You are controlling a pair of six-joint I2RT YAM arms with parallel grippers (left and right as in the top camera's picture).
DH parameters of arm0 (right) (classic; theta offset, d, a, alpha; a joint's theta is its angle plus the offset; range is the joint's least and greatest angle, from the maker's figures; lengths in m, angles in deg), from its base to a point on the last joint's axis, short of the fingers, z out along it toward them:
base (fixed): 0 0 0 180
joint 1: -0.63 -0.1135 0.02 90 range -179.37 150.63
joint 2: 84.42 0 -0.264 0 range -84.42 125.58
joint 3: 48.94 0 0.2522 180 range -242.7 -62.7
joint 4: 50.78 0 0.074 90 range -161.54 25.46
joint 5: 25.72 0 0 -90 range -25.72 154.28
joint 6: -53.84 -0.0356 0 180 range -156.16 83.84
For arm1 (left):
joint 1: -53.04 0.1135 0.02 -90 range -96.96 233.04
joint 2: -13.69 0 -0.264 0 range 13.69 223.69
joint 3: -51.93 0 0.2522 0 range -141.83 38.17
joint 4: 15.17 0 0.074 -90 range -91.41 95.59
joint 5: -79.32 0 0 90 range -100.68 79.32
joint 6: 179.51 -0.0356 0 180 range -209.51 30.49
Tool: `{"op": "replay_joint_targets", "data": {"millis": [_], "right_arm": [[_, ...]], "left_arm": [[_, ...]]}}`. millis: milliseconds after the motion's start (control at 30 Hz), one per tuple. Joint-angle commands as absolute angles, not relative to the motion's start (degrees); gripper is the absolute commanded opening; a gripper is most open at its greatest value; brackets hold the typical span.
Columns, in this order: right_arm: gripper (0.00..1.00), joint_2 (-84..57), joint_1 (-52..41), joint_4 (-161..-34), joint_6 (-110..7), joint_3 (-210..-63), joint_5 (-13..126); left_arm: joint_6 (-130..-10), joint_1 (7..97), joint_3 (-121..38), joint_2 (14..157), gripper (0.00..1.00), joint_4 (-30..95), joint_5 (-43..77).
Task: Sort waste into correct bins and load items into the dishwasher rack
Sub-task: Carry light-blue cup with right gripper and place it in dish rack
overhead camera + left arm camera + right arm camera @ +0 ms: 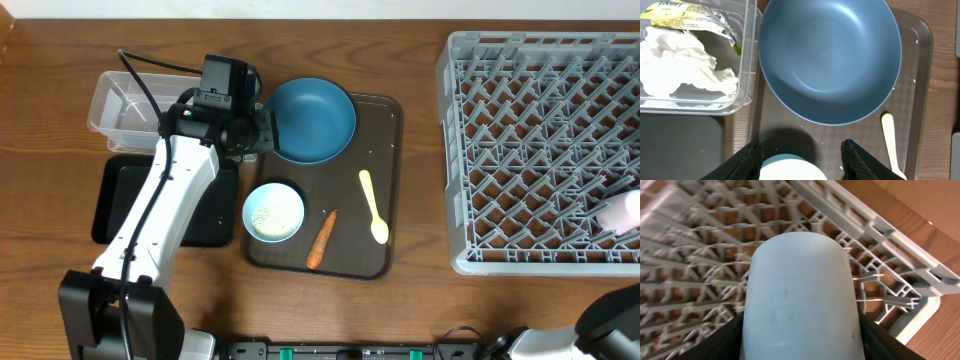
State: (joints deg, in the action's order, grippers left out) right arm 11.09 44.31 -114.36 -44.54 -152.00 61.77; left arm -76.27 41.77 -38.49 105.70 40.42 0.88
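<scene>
My left gripper [802, 146] is open above the brown tray, its fingers [747, 161] standing either side of the white bowl's [790, 169] rim without closing on it. Just ahead of it sits the blue bowl [830, 55]. From overhead the left gripper [255, 130] hangs at the blue bowl's [312, 120] left edge, with the white bowl [273, 212], carrot piece [321, 240] and yellow spoon [373, 205] nearer the front. White and yellow-green wrappers [680, 65] lie in the clear tub [747, 55]. My right gripper [800, 330] is shut on the light-blue cup [800, 290] over the rack [700, 240].
The black tray [120, 200] lies in front of the clear tub [125, 100], left of the brown serving tray [385, 160]. The grey rack [545, 150] fills the right side, and a pale pinkish cup [625, 212] shows at its right edge.
</scene>
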Motion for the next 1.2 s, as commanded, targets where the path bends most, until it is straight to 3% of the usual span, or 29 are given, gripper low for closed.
{"op": "replay_joint_targets", "data": {"millis": [0, 367, 433, 467, 500, 567, 600, 933, 1167], "right_arm": [[0.12, 14.06, 45.71, -113.99, -45.99, -152.89, 62.39], [0.11, 21.49, 46.10, -113.75, -45.99, -152.89, 62.54], [0.17, 22.19, 46.10, -113.16, -45.99, -152.89, 62.47], [0.26, 22.43, 46.10, -112.55, -45.99, -152.89, 62.30], [0.41, 22.52, 46.10, -112.13, -45.99, -152.89, 62.30], [0.86, 22.52, 46.08, -111.20, -45.99, -152.89, 62.23], [0.99, 22.52, 46.08, -110.82, -45.99, -152.89, 61.77], [0.99, 22.24, 46.10, -107.48, -46.01, -152.94, 44.14], [0.99, 20.03, 45.16, -107.11, -45.79, -153.03, 43.39]], "left_arm": [[-77.02, 42.08, -38.97, 105.37, 0.53, 40.61, -0.24], [-77.00, 42.08, -38.97, 105.37, 0.53, 41.75, -0.24], [-77.02, 42.08, -38.97, 105.37, 0.53, 41.79, -0.24], [-77.02, 42.08, -38.97, 105.37, 0.53, 41.82, -0.24], [-77.00, 42.08, -38.97, 105.37, 0.53, 41.82, -0.24], [-77.00, 42.08, -38.97, 105.37, 0.53, 41.82, -0.24], [-77.00, 42.08, -38.97, 105.37, 0.53, 41.82, -0.22], [-77.00, 42.08, -38.97, 105.37, 0.53, 41.95, -0.24], [-77.02, 42.08, -38.97, 105.37, 0.53, 42.06, -0.24]]}}
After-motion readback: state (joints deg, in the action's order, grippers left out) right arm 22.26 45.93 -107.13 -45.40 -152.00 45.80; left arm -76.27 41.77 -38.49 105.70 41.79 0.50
